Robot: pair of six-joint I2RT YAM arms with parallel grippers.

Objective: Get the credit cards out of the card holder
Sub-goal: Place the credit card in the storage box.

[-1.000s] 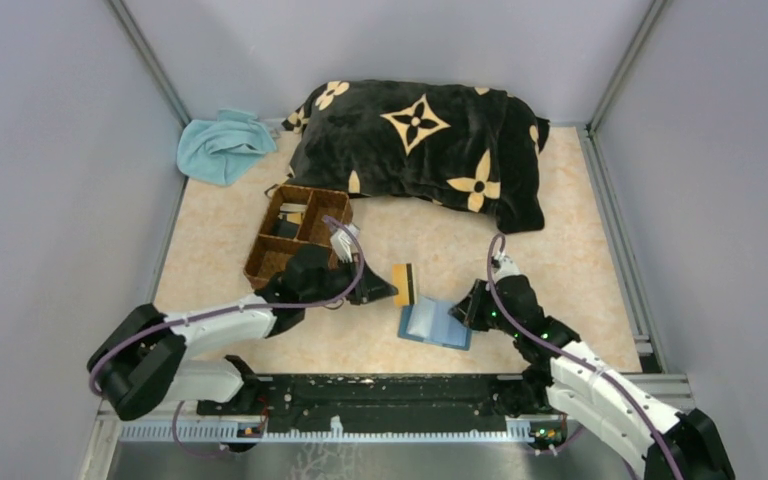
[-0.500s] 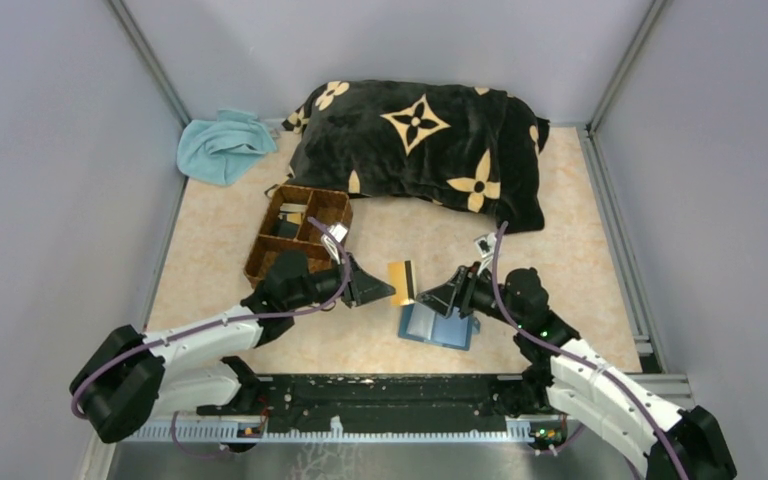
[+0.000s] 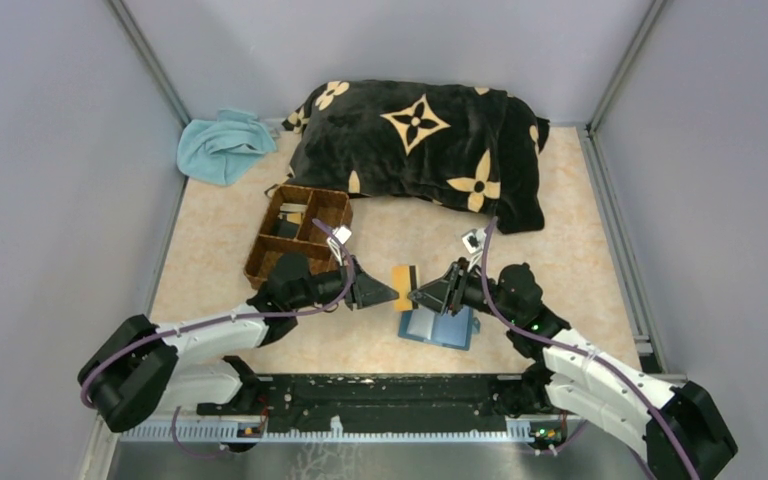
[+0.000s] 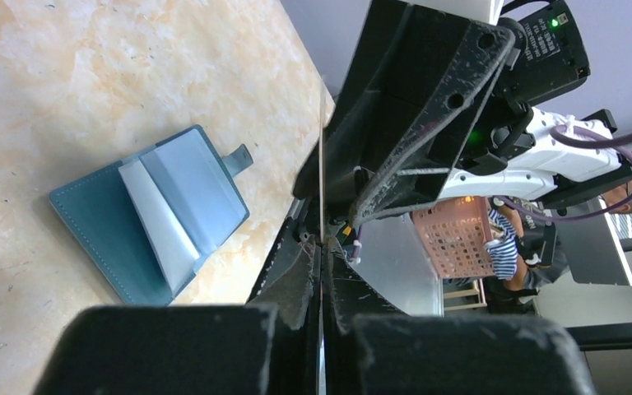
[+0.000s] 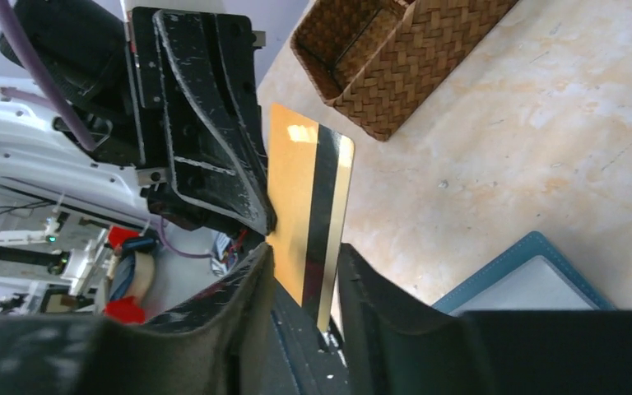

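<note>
Both arms meet over the middle of the marble-look table (image 3: 570, 210), and a gold credit card (image 3: 404, 278) hangs between them, off the tabletop. The left gripper (image 3: 390, 294) has its fingers (image 4: 300, 280) pressed flat together on one end of the card, which its own camera sees edge-on as a thin line. The right gripper (image 3: 416, 296) faces it from the other side. Its fingers (image 5: 243, 304) are parted a little, with the card's lower end between them. I cannot tell whether they press on it. The side turned to the right wrist camera shows plain gold and a black magnetic stripe; no lettering can be read.

The teal-blue card holder (image 3: 438, 328) lies open on the table just below the grippers, its paler inside up and its clasp tab (image 4: 237, 158) sticking out. A pale card (image 4: 158, 224) sits in its fold.

To the left stands a brown woven tray (image 3: 260, 262) with flat dark and pale pieces in its far compartments. Behind it are a black pillow (image 3: 415, 125) printed with tan four-petal flowers and a crumpled light blue cloth (image 3: 222, 148)
</note>
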